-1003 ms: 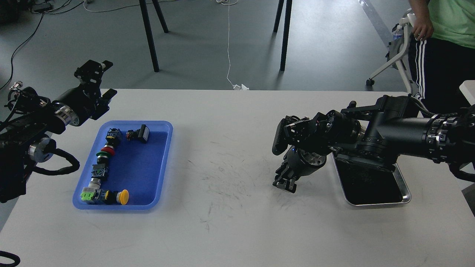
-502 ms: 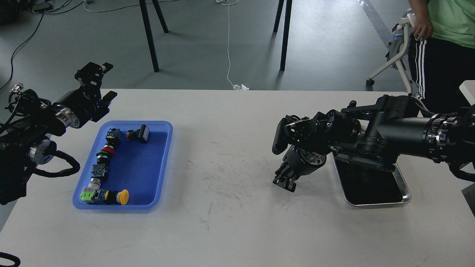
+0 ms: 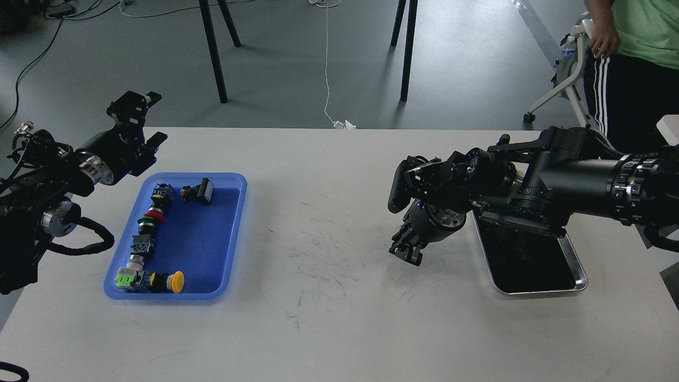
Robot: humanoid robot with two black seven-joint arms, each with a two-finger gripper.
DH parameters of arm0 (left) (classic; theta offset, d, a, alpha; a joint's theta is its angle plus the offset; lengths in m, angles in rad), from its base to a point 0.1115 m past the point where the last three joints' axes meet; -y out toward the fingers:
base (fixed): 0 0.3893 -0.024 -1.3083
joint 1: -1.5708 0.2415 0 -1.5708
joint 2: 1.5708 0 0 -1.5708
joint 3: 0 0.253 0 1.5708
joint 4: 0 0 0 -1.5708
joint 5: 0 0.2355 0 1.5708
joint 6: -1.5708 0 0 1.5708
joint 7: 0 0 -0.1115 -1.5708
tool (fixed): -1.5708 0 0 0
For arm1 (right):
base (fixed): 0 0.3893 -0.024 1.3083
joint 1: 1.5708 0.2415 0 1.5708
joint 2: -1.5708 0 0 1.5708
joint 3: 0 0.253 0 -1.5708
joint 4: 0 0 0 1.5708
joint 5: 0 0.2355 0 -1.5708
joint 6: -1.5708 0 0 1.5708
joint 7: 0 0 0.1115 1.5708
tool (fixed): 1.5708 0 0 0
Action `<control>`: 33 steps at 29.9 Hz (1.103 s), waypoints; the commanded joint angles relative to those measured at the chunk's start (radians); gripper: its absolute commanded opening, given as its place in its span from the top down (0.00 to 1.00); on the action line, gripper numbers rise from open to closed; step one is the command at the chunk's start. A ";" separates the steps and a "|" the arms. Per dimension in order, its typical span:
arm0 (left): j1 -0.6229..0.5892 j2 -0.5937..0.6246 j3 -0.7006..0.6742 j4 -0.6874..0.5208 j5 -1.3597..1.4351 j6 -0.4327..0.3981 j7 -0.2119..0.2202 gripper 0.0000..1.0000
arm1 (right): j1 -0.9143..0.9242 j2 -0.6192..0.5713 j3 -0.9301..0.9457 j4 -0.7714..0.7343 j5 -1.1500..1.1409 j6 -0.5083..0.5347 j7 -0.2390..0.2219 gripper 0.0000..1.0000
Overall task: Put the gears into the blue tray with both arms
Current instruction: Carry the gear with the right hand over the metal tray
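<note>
**Gears visible in the blue tray**

Several colourful gears [image 3: 151, 233] lie along the left side of the blue tray [image 3: 233, 233] near the surface's left edge; no gear can be made out outside the tray. The left gripper [image 3: 139, 114] hovers over the far-left corner, fingers apart. The right gripper [image 3: 407, 252] points down beside the steel tray [image 3: 581, 276]; whether it holds anything, I cannot tell. Placement seems unfinished.

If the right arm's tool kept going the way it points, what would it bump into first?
The right tool points down and a little to the left, so it would most likely meet the bare white table first, just left of the steel tray. Nothing shows in between, though its height above the table is hard to judge.
</note>
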 commanded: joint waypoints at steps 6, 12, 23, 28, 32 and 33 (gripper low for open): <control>0.009 0.000 0.001 0.000 0.000 -0.001 0.000 0.02 | 0.079 -0.125 -0.002 0.010 0.007 0.002 0.000 0.88; 0.014 0.000 0.001 0.000 0.000 0.001 0.000 0.02 | 0.083 -0.269 -0.012 0.038 0.001 0.005 0.000 0.88; 0.023 0.000 0.006 0.000 0.003 0.001 0.000 0.02 | 0.063 -0.430 -0.117 0.104 -0.003 -0.017 0.000 0.87; 0.029 0.000 0.006 0.000 0.003 0.002 0.000 0.02 | 0.063 -0.436 -0.156 0.105 -0.003 -0.028 0.000 0.86; 0.029 0.000 0.006 0.000 0.003 0.001 0.000 0.02 | 0.065 -0.438 -0.172 0.134 -0.003 -0.028 0.000 0.86; 0.029 0.000 0.006 0.000 0.003 0.001 0.000 0.02 | 0.066 -0.438 -0.176 0.137 -0.003 -0.026 0.000 0.86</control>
